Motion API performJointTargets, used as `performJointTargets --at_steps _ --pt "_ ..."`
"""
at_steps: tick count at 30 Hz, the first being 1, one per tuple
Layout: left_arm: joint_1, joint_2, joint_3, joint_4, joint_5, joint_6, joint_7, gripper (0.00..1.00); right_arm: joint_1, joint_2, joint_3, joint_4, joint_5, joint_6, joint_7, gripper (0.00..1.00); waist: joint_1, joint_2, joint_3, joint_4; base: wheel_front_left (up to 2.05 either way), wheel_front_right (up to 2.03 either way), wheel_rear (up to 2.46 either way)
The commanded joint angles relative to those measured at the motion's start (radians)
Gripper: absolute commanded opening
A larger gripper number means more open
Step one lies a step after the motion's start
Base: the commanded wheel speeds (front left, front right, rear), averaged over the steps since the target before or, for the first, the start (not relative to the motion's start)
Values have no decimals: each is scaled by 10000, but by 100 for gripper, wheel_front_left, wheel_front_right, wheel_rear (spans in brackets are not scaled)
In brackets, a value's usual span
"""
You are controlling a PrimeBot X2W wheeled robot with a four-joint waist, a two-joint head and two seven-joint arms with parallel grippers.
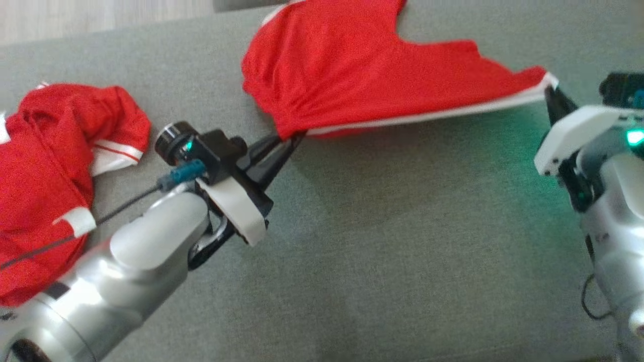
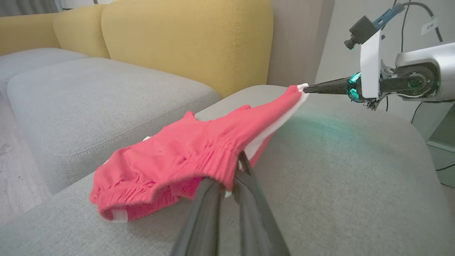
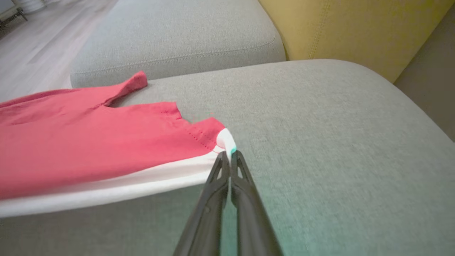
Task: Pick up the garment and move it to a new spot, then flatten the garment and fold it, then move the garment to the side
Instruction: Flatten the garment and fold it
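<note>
Red garment (image 1: 352,65) held taut | left end effector (image 1: 294,138) clamped on gathered edge | right end effector (image 1: 550,91) clamped on white-trimmed corner

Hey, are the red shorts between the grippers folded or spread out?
Spread out: left gripper and right gripper hold the shorts stretched taut over the cushion.

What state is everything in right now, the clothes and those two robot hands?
Red garment: unfolded, stretched taut between both grippers, partly resting on the grey cushion.
Left gripper: fingers shut on its gathered waistband.
Right gripper: fingers shut on its white-trimmed corner.
Other red garment: crumpled, untouched.
</note>
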Motion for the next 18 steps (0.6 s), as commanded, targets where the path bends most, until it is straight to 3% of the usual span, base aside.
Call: performJointTargets --at_steps 1,10,18 --pt "-99 429 480 -243 108 92 -107 0 201 -373 329 -474 314 -9 180 0 3 -1 -324 -40 0 0 0" --pt "1142 581 465 -915 147 433 -108 0 1630 -1164 1123 -1558 1670 -9 1065 0 3 -1 -1226 -237 0 0 0" --pt "2547 754 472 -2344 -247 1232 -50 0 3195 -1630 923 -2869 2475 -9 1324 0 3 -1 -1909 -584 0 0 0"
